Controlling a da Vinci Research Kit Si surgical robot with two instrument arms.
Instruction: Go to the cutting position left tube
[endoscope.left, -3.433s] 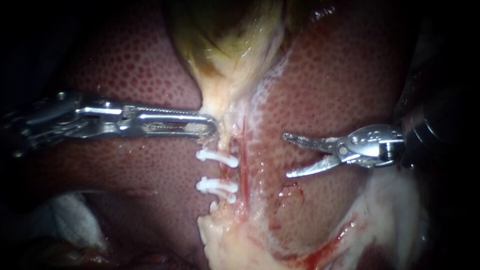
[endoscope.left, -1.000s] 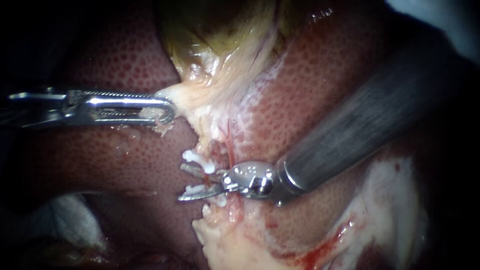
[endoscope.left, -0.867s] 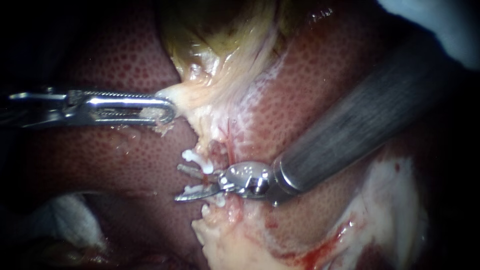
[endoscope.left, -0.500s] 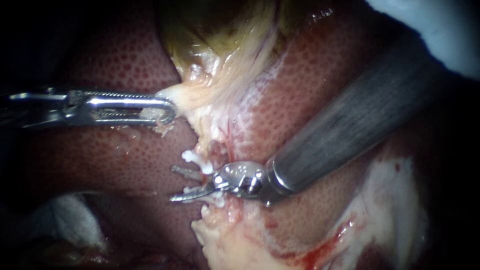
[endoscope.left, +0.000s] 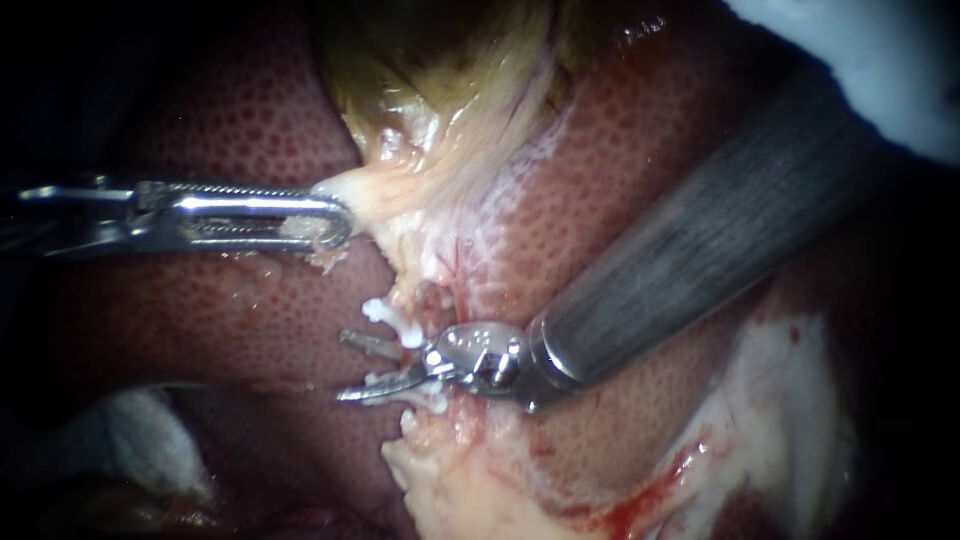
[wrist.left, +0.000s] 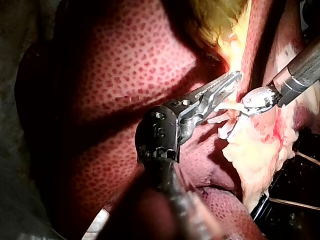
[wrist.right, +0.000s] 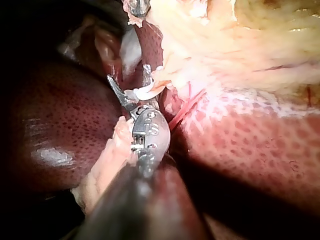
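2 white plastic clips (endoscope.left: 393, 321) hem the parted jaws of our right instrument (endoscope.left: 343, 367); mottled dark-red liver (endoscope.left: 230, 320) beyond lies clear.

Shown were two instruments, the left instrument (endoscope.left: 330, 225) and the right instrument (endoscope.left: 345, 366); two white clips, the far clip (endoscope.left: 395, 320) and the near clip (endoscope.left: 437, 400) (partly hidden); one gallbladder (endoscope.left: 440, 80); one liver (endoscope.left: 250, 130).
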